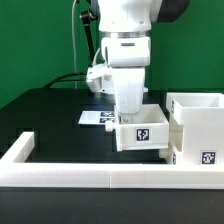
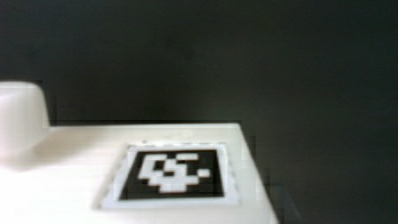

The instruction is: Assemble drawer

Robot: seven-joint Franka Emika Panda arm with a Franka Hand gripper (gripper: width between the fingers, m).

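Nearest the camera in the exterior view, a long white rail [image 1: 100, 178] ran across the front of the black table [image 1: 40, 115], with a short arm of it turning back at the exterior view's left. Just behind that rail hung the small white box [image 1: 142, 133] I was busy with, its front face carrying a black-and-white tag [image 1: 143, 133]. Beside it, toward the exterior view's right, sat the bigger open white box [image 1: 200, 125], its walls taller, with another tag low on its front near the rail. The two boxes were close together; I could not tell whether they touched.

My pincer [image 1: 129, 103] hung straight down over the small box, reaching to its top edge. Its fingers were mostly hidden behind my own wrist housing and the box wall, but they were nearly closed, most likely holding the box.

From my wrist, the picture was blurred: a flat white surface [image 2: 107, 145] with a tag [image 2: 173, 172] printed on it, and the box's pale rounded knob [image 2: 20, 120] at the edge of the frame, dark table beyond.

Farther back on the table, behind my arm, lay the flat marker board [image 1: 98, 118] with its tags, partly hidden by me. Behind everything was a green backdrop [image 1: 40, 45].
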